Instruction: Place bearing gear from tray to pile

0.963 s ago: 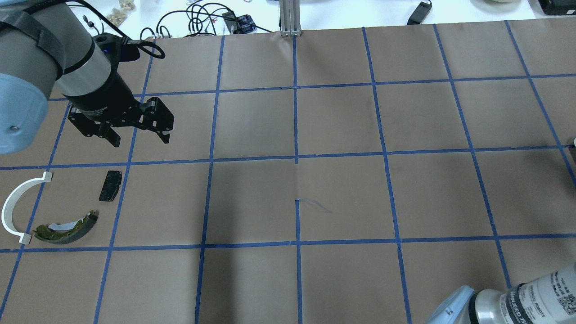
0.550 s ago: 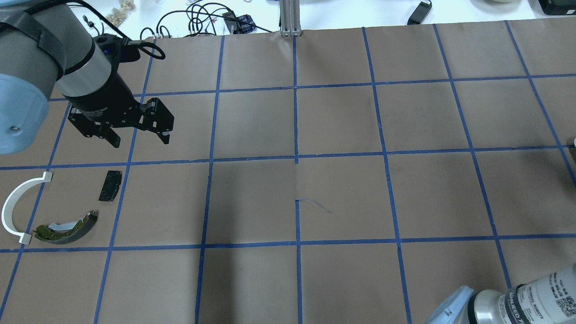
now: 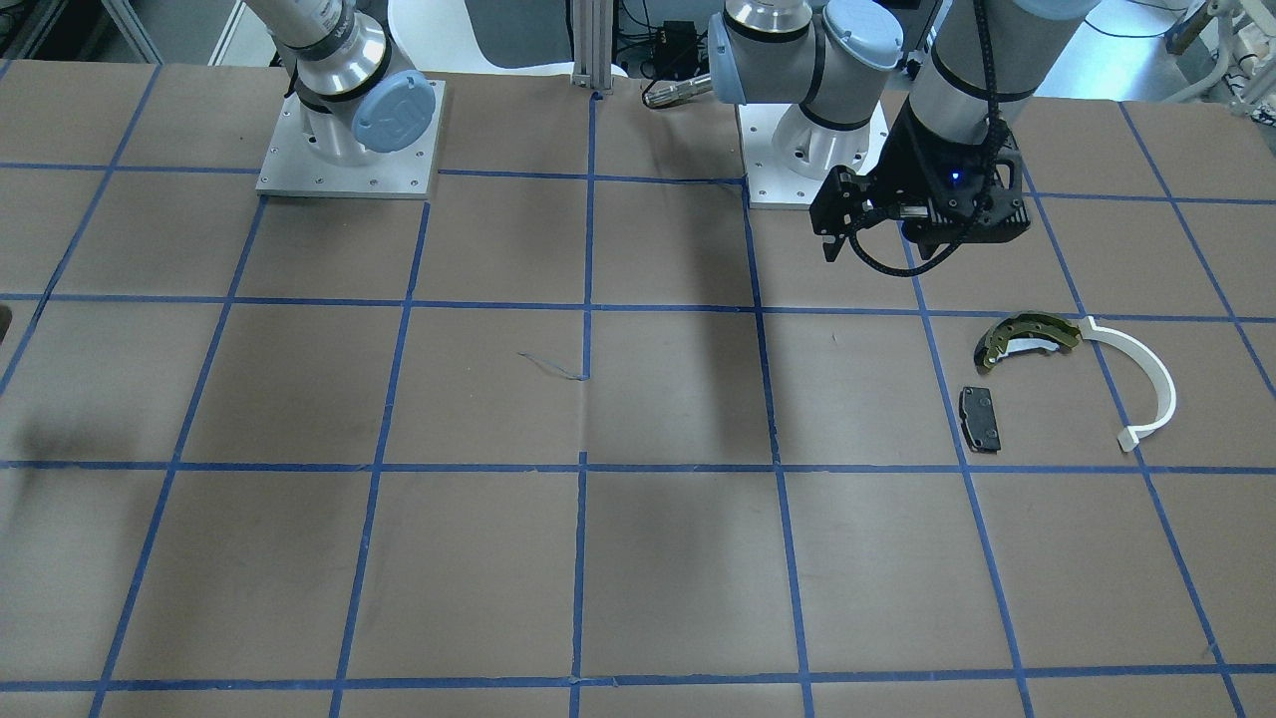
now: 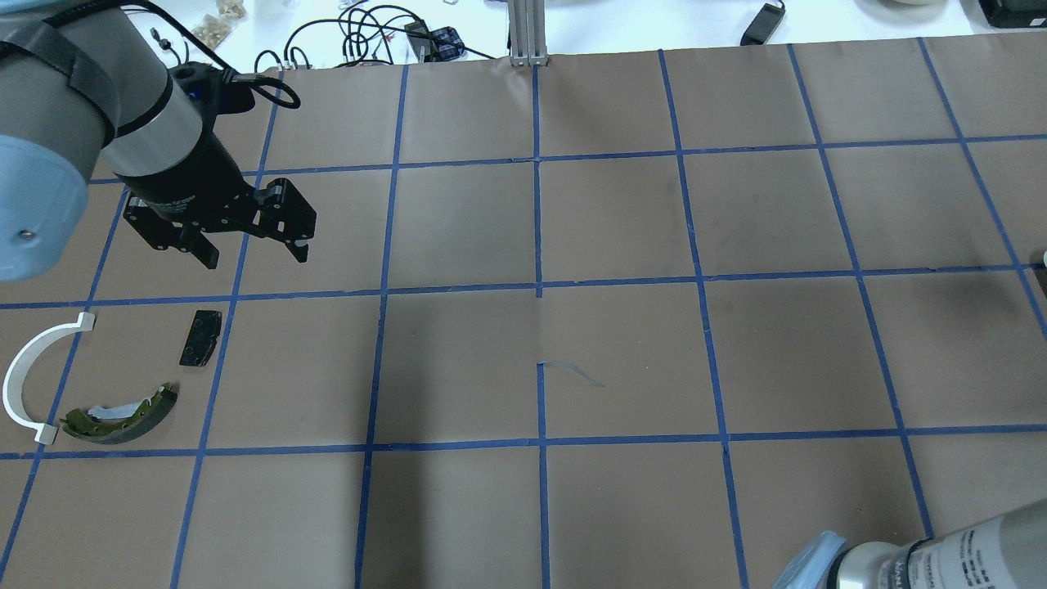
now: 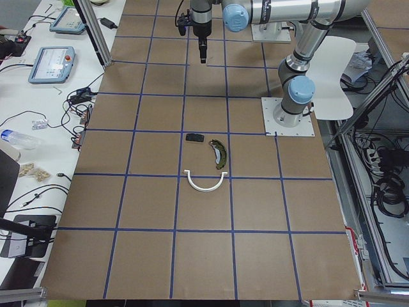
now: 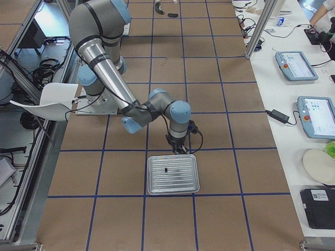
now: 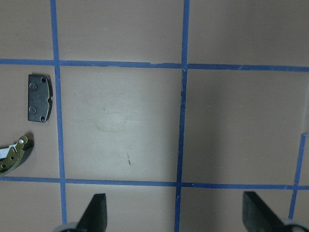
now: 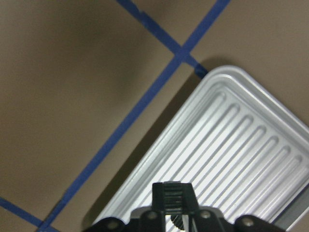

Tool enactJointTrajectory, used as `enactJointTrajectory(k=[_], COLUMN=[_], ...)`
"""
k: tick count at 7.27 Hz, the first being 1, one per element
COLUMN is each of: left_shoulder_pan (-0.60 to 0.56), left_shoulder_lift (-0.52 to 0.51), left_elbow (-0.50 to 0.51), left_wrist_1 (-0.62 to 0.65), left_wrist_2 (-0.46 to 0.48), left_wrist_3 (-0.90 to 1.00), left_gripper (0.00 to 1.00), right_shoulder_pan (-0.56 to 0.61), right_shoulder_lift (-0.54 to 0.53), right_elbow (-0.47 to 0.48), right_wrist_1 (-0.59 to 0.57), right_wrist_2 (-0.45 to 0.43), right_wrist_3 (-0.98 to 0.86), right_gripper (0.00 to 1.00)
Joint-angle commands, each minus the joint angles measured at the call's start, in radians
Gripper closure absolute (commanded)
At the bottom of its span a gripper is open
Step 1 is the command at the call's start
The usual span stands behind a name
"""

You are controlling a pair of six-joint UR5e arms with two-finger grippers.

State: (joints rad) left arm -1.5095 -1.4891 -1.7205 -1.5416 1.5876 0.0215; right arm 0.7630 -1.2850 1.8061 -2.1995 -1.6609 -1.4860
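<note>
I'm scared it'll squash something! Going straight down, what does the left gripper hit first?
Under the left gripper, likely only bare brown paper table cover; the small black rectangular pad lies aside.

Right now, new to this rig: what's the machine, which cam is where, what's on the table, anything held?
Two robot arms at a brown table, each ending in a two-finger gripper. Cameras: one behind the robot looking down, one facing it, one at each table end, one on each wrist. The left gripper hangs open and empty near three loose parts: an olive brake shoe, a white plastic arc, a black pad. The right gripper looks shut in its wrist view, at the edge of a ribbed metal tray; I cannot tell whether it holds anything. A small dark part lies in the tray, too small to identify.
</note>
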Motion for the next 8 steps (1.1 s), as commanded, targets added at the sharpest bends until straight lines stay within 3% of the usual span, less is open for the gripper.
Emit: enactJointTrajectory(k=[1, 3, 5, 6, 8], left_shoulder_pan=[0.0, 0.0, 0.008, 0.017, 0.046], left_shoulder_lift=[0.0, 0.001, 0.0, -0.01, -0.028], left_elbow=[-0.001, -0.001, -0.001, 0.001, -0.002], left_wrist_1=[-0.002, -0.003, 0.0, 0.001, 0.064], left_wrist_2=[0.0, 0.002, -0.002, -0.002, -0.002], left_wrist_3=[0.0, 0.0, 0.008, 0.0, 0.008], left_gripper=[0.0, 0.0, 0.0, 0.0, 0.0], right_shoulder_pan=[0.228, 0.475, 0.739, 0.875, 1.056], right_shoulder_lift=[-0.185, -0.237, -0.222, -0.182, -0.056], right_elbow=[0.108, 0.148, 0.153, 0.144, 0.125], right_wrist_1=[0.04, 0.084, 0.084, 0.072, -0.047], right_wrist_2=[0.047, 0.056, 0.121, 0.127, 0.26], right_wrist_3=[0.306, 0.702, 1.226, 1.423, 1.705], right_gripper=[0.98, 0.98, 0.97, 0.96, 0.96])
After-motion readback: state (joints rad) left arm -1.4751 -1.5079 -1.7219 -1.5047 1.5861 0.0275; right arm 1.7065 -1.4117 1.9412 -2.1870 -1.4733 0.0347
